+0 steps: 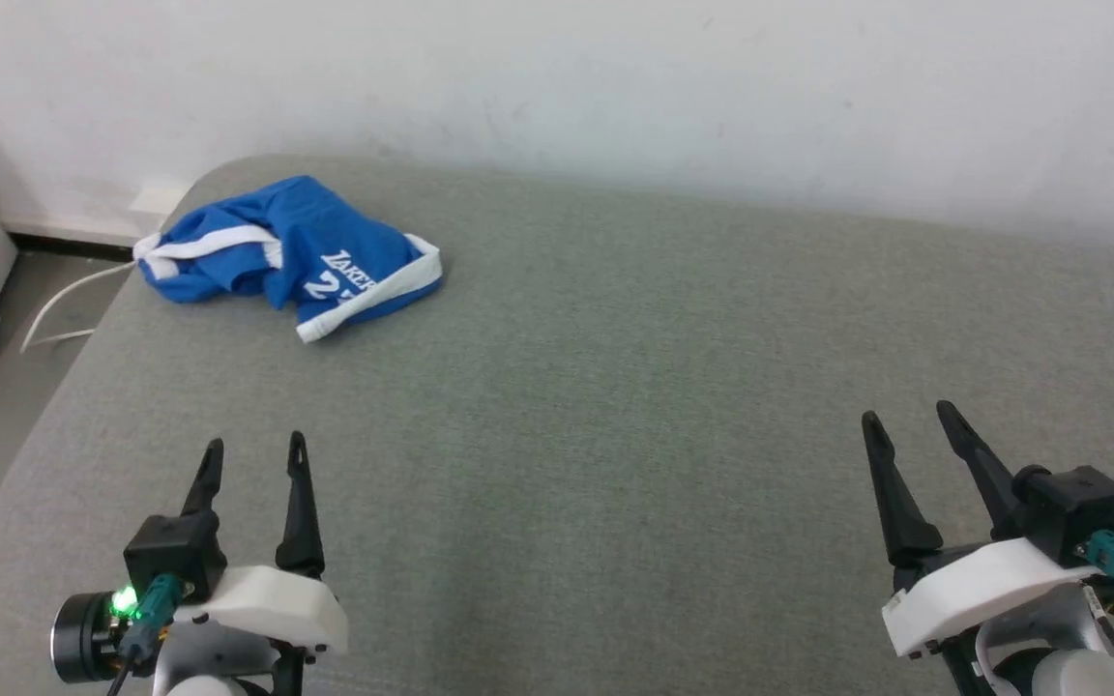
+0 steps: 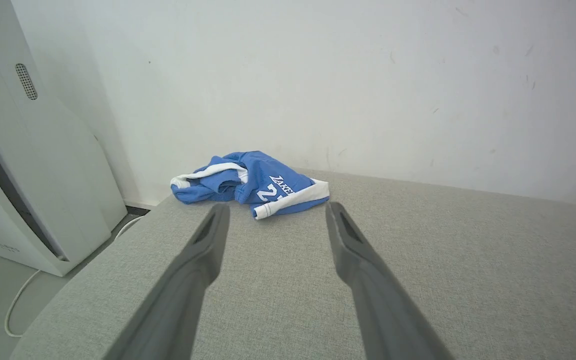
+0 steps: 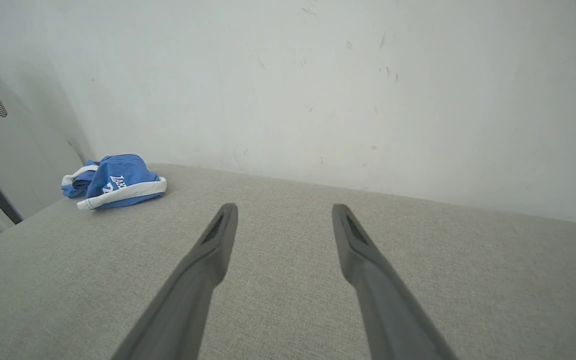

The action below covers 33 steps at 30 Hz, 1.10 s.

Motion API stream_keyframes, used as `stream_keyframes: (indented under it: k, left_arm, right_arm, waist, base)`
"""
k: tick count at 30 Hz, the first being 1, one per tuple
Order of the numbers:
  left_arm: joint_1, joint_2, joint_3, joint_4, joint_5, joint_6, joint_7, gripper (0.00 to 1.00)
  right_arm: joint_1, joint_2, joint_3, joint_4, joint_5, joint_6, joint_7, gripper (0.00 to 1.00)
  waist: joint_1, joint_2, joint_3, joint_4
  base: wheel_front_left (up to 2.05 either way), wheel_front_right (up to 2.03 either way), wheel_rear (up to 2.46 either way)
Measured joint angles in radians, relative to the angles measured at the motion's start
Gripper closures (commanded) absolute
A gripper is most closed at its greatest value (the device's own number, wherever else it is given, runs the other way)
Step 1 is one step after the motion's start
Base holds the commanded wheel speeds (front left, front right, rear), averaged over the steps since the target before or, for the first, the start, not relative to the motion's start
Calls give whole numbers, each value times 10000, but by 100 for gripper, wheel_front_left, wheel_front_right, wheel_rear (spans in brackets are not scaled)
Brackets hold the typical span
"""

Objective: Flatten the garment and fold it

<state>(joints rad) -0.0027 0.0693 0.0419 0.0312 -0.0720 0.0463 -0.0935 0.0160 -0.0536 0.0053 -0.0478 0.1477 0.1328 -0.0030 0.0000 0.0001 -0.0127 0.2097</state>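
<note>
Both the left gripper [image 1: 257,442] and the right gripper [image 1: 906,413] hover with fingers spread and empty, well apart from the crumpled blue shorts [image 1: 286,253] at the far left corner of the grey cushion [image 1: 615,406], so flattening likely starts with a reach there.

The garment [image 1: 325,227], at eleven o'clock on the cushion [image 1: 615,387], is soft, smooth blue cloth with matt white trim. The cushion is coarse, matt grey-green woven fabric. The wall [image 1: 615,87] is matt white paint, lightly scuffed. The left gripper [image 1: 257,440] and right gripper [image 1: 906,411] have matt dark plastic fingers [image 1: 302,512] on smooth, faintly glossy white plastic shells [image 1: 272,604].
</note>
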Motion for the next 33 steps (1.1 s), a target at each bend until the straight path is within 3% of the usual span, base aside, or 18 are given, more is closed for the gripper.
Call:
stream_keyframes:
  k: [17, 33]
  left_arm:
    - [-50, 48, 261, 75, -182, 119, -395, 0]
    - [-952, 198, 395, 318, -460, 165, -711, 0]
  right_arm:
    - [-3, 2, 88, -213, 439, 0, -79, 0]
    - [-182, 4, 278, -782, 560, 0, 267, 0]
  waist:
    - [-1, 0, 34, 1065]
    - [0, 0, 579, 1206]
  base:
    - [0, 0, 0]
    - [0, 0, 0]
